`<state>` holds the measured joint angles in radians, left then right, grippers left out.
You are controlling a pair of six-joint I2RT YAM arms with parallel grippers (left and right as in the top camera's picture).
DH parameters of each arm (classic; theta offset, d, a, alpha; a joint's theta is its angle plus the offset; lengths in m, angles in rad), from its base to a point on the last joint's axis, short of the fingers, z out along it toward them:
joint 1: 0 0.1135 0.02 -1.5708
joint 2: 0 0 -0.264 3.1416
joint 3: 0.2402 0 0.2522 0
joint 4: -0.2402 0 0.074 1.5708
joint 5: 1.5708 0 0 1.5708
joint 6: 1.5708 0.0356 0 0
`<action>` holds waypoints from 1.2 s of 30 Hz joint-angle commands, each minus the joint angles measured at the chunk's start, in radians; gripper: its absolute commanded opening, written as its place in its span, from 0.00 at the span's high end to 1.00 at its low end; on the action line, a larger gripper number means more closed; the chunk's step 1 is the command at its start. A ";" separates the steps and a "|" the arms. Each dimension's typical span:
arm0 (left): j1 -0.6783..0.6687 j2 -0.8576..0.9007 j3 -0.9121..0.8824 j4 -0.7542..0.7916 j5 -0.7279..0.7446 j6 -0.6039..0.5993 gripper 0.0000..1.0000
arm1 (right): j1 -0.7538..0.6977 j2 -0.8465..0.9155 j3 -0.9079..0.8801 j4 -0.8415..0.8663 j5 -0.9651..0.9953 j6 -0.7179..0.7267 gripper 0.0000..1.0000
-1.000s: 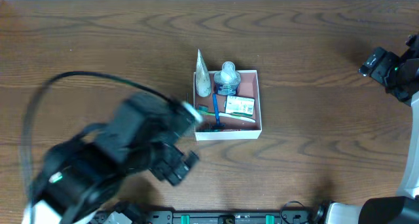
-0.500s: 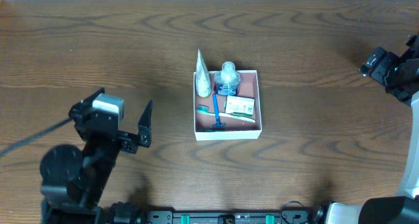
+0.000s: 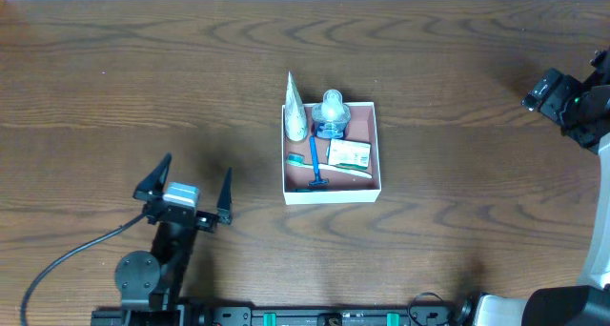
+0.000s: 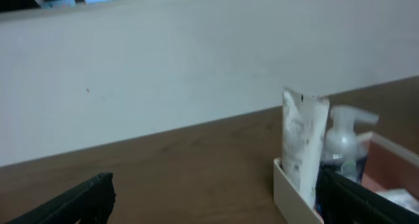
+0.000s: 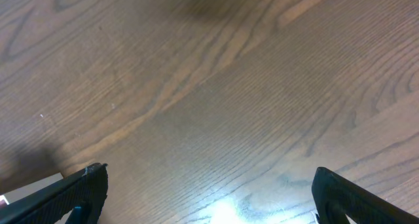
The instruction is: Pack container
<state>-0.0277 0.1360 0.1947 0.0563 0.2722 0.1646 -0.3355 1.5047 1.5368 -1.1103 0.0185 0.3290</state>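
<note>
While the container [image 3: 334,194] stood near the middle of the table [image 3: 457,50], both arms were well apart from it. In the overhead view the left gripper [image 3: 189,185] was at about 8 o'clock from the container, close to the near edge, and its two fingers [image 3: 152,179] were spread wide with nothing between them. The right gripper [image 5: 209,198] was at about 2 o'clock from the container, at the table's right edge; its wrist camera showed both fingers far apart over bare wood, holding nothing. Inside the container, a white tube [image 3: 295,112] stood upright in the 11 o'clock corner, and a pump bottle [image 3: 331,114] stood just beside it at 12 o'clock. A blue razor [image 3: 315,169] lay flat on the floor toward 7 o'clock, and a small green-and-white box [image 3: 349,154] lay at about 4 o'clock. The left wrist camera saw the tube and the bottle rising above the white wall.
</note>
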 commanded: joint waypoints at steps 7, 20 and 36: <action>0.005 -0.103 -0.118 0.008 0.027 0.014 0.02 | -0.005 -0.010 0.013 -0.001 0.000 0.007 0.01; 0.050 -0.135 -0.191 -0.105 0.024 0.017 0.02 | -0.005 -0.010 0.013 -0.001 0.000 0.007 0.01; 0.053 -0.131 -0.191 -0.103 0.024 0.014 0.02 | -0.006 -0.010 0.013 -0.001 0.000 0.007 0.01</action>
<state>0.0189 0.0109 0.0216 -0.0109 0.2844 0.1654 -0.3355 1.5047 1.5368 -1.1103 0.0177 0.3286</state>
